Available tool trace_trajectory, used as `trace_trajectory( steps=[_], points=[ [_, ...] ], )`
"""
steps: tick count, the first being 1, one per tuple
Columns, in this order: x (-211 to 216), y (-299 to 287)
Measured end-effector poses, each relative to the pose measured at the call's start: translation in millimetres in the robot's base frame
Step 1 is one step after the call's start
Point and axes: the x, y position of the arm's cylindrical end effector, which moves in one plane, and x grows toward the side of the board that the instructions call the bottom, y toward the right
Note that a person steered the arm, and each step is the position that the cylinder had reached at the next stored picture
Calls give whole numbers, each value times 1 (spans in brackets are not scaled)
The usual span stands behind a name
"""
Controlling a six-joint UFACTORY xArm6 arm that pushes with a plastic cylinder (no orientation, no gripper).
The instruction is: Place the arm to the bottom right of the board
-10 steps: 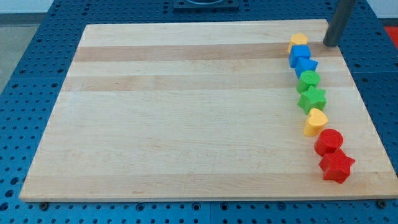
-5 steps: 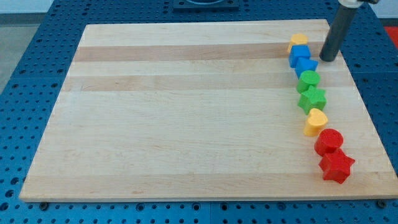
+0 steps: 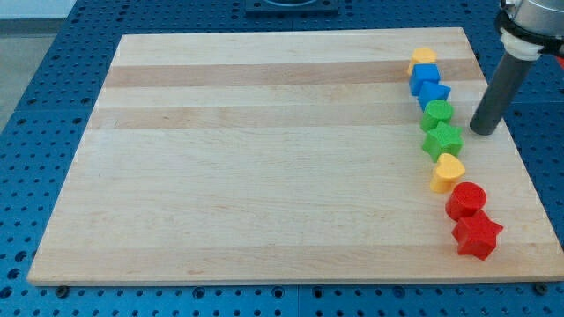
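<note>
My tip (image 3: 482,131) rests on the wooden board (image 3: 264,158) near its right edge, just right of the green blocks and not touching them. The blocks form a column along the view's right: a yellow block (image 3: 423,57) at the top, a blue cube (image 3: 424,77), a blue triangle (image 3: 434,93), a green cylinder (image 3: 437,114), a green star (image 3: 442,139), a yellow heart (image 3: 447,172), a red cylinder (image 3: 466,200) and a red star (image 3: 477,235) at the bottom.
The board lies on a blue perforated table (image 3: 35,106). A dark mount (image 3: 291,5) shows at the view's top edge.
My tip has moved from the board's top right corner down and slightly right along the right edge, past the blue blocks to beside the green ones. No block has moved.
</note>
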Motion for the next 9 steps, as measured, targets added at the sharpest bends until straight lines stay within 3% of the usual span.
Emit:
trace_trajectory(
  steps=[9],
  points=[
    [67,-6]
  ],
)
